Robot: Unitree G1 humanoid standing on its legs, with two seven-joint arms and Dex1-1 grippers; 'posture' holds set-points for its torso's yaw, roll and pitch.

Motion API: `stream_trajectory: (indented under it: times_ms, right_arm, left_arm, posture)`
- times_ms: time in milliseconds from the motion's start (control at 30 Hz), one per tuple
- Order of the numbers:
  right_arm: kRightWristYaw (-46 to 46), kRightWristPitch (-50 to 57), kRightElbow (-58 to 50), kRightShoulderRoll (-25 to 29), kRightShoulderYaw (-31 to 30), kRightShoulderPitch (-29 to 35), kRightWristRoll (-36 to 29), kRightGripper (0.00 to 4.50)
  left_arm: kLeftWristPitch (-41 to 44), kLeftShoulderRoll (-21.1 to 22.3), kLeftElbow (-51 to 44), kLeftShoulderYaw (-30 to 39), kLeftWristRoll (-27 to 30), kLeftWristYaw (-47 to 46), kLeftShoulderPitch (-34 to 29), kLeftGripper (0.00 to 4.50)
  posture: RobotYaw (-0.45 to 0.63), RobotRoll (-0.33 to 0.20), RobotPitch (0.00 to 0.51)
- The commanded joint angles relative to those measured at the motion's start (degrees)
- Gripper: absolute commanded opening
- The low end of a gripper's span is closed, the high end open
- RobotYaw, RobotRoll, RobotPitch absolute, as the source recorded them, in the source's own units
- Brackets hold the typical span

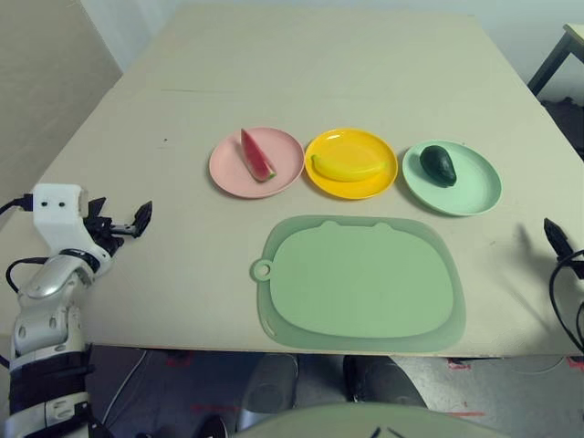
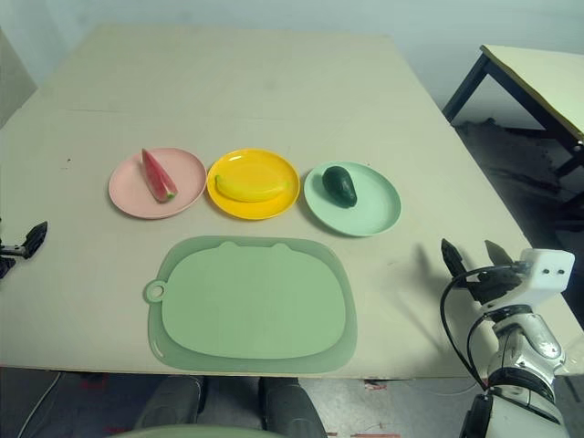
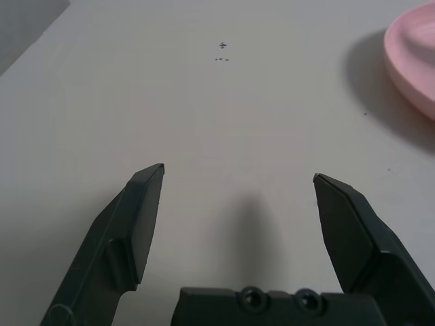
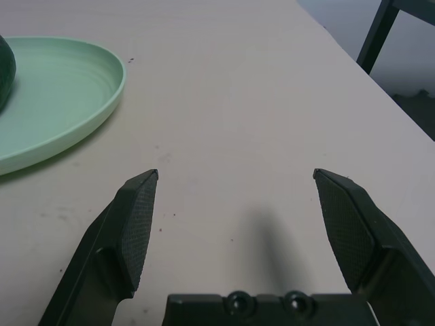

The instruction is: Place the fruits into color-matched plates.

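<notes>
The smooth rounded mat is lying at the tabletop's near edge. Both grippers, left and right, are hovering spread apart. Watermelon, banana and avocado are sitting on the pink plate, yellow plate and mint plate.

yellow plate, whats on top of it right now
A yellow banana lies on its side on the yellow plate, nothing else. The patch of plate directly beneath the banana is covered, so it cannot be seen.

Beige wooden desk surface beyond the row of three round plastic plates: bare, open passage. Pale green rounded-rectangular mat lies flat just before that row, narrow bare strip between. Desk to either side of mat unobstructed.
</notes>
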State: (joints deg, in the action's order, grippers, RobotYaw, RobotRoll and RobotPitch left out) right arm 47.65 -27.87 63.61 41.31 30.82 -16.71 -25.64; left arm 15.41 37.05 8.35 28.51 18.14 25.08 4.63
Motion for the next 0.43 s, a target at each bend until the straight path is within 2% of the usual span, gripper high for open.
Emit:
stream_trajectory:
  times_ms: [33,433]
  right_arm:
    - [-0.64,0.55,-0.44,0.09,0.65,1.03,0.13,4.5]
    - [-0.75,0.78,-0.17,0.36,0.29,0.04,0.36,4.5]
  left_arm:
    - [0.91,0.1,-1.07,0.07,0.31,-0.05,-0.43,4.47]
    - [1.98,-0.22,-3.39,1.24,1.43,-1.08,-1.83,4.47]
  posture:
    - [0.17,0.0,0.156]
    - [0.18,0.0,0.157]
